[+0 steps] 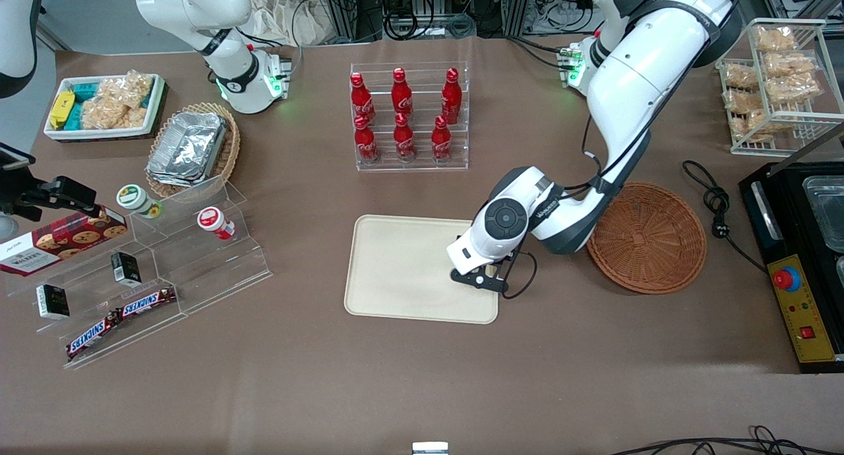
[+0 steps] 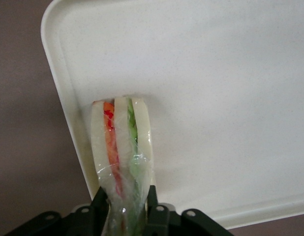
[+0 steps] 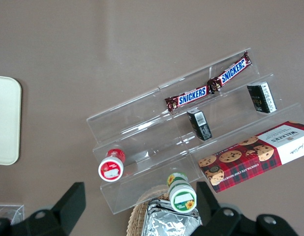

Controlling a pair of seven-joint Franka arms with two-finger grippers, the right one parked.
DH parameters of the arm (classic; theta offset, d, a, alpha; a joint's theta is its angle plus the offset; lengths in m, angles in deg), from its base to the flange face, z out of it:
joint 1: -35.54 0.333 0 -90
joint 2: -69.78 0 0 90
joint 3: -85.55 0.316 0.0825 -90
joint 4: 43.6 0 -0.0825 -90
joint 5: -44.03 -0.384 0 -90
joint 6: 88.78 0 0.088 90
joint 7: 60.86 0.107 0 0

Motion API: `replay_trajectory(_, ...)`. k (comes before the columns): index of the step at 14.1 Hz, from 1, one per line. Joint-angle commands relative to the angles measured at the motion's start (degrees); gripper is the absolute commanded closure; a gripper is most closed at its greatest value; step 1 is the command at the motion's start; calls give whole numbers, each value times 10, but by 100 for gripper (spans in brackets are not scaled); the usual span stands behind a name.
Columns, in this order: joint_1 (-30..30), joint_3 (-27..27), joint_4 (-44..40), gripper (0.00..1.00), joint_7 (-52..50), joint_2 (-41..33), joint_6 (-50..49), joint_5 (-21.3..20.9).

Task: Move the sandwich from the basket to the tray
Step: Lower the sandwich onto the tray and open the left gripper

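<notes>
Front view: I'm at the drop-off step, arm bent low with my claw point(image 1: 480, 278) over the tray point(image 1: 395, 270) at its edge nearest the empty basket point(image 1: 649, 237).

Left wrist view: the claw point(image 2: 126, 209) is letting go of the sandwich point(image 2: 121, 147), which is just inside the tray's point(image 2: 230, 98) rim. Next I probably just back away.

Right wrist view: nothing for me.

- Glossy white arm shells with dark grey joint bands.
- Black hand point(image 1: 479, 278) over the tray point(image 1: 395, 270), black cable looping beside it.
- Green base light glowing.
</notes>
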Motion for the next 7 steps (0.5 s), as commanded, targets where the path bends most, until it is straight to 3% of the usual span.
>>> replay_trajectory(1,-7,3,-20,1,-15,9,-2,-14)
replay_trajectory(7,0,3,-53,1,-16,-44,-101,-6)
